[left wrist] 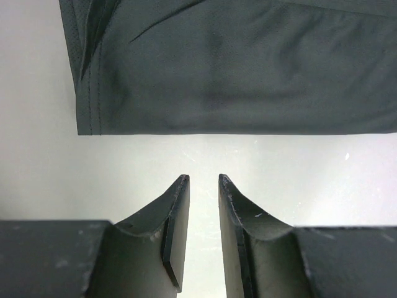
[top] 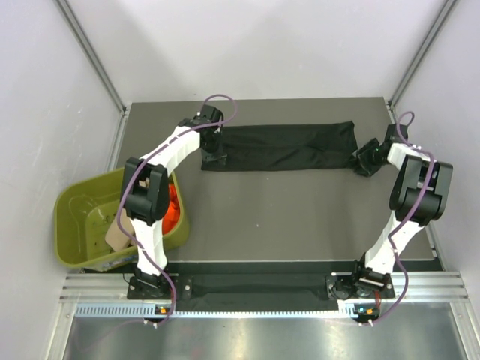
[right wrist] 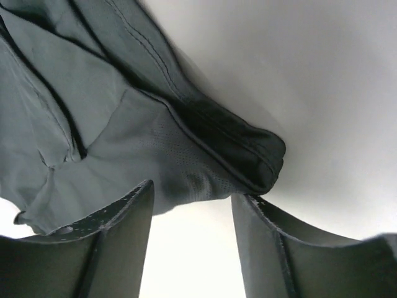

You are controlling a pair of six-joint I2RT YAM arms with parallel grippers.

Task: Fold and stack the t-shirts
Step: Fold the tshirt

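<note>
From above, my left arm (top: 176, 146) covers the nine o'clock end of the black shirt (top: 285, 146), and my right pincer (top: 361, 160) hides its three o'clock corner. In the tub (top: 79, 217) the orange-red shirt (top: 174, 206) shows only as a sliver behind that arm. The beige piece (top: 118, 234) beside it is too small and too covered for me to call it a shirt.

In my left wrist view the black shirt runs off at twelve and three o'clock, and my left pincer (left wrist: 203, 179) is cut off at six. In my right wrist view the cloth runs off at nine and twelve. There I cannot tell whether its folded corner touches my fingertips (right wrist: 139, 195).
</note>
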